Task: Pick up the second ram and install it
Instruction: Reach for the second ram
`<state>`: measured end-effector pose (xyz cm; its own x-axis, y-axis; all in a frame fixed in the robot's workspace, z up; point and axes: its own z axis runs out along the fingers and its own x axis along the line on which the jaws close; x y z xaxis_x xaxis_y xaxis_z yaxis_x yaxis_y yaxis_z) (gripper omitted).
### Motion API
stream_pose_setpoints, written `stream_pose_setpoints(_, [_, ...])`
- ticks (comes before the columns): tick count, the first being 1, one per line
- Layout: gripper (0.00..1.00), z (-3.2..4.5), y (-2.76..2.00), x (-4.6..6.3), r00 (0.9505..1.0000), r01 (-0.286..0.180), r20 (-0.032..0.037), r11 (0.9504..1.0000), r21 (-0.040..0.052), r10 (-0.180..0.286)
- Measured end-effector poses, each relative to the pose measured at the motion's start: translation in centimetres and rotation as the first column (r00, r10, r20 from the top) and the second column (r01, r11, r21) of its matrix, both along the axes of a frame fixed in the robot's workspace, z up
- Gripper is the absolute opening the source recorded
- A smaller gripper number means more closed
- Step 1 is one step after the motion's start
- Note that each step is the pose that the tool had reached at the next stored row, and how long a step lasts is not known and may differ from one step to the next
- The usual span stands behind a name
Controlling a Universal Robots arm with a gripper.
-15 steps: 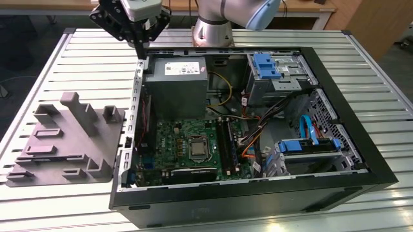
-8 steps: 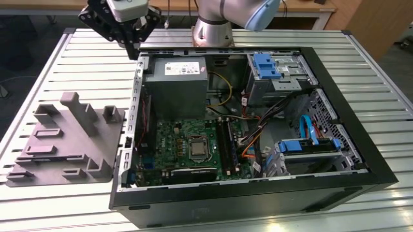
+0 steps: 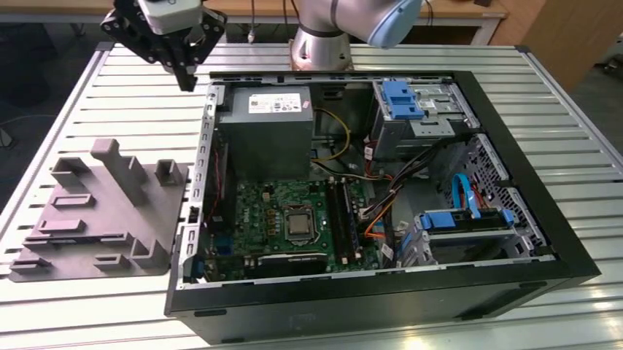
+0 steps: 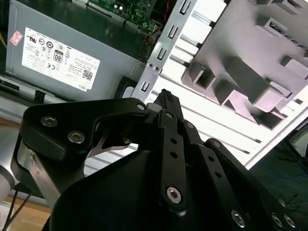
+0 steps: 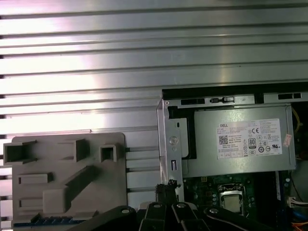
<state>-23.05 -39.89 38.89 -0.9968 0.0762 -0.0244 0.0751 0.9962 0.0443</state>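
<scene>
I could not tell the second ram apart from the long black memory slots [image 3: 343, 219]. In the exterior view they ran as dark strips across the green motherboard [image 3: 262, 219], just to the exterior view's right of the CPU socket [image 3: 297, 222]. Whether a stick stood in them was too fine for me to judge.

My gripper [image 3: 185, 82] was well apart from those slots. Its black fingers were drawn together to a closed tip with nothing between them, as both wrist views showed [image 4: 166, 96] [image 5: 166, 186]. It hung tip-down above the slatted aluminium table [image 3: 117, 95], just outside the corner of the open computer case [image 3: 574, 240], at the end where the grey power supply [image 3: 265, 124] sat.

In the first wrist view the tip lined up with the perforated metal edge of the case [image 5: 168, 144], with the power supply [image 5: 240, 142] on one side and the grey plastic fixture [image 5: 57, 183] on the other. In the second wrist view the power supply [image 4: 57, 57] and the fixture [image 4: 250, 62] lay either side of that same metal edge [image 4: 159, 53].

The fixture [image 3: 107, 219] with its upright blocks rested on the table beside the case, on the exterior view's left. Inside the case, blue drive brackets [image 3: 399, 98] stood to the exterior view's right of the power supply. My arm's base [image 3: 322, 44] stood on the table beyond the case.
</scene>
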Motion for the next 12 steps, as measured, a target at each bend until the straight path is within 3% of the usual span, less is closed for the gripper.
stream_pose_setpoints(7, [0.11,-0.14,0.00,-1.4,1.0000,0.000,0.0001,1.0000,0.0001,0.000])
stream_pose_setpoints(12, [0.11,-0.32,0.00,-3.1,1.0000,0.000,0.0001,1.0000,0.0002,0.000])
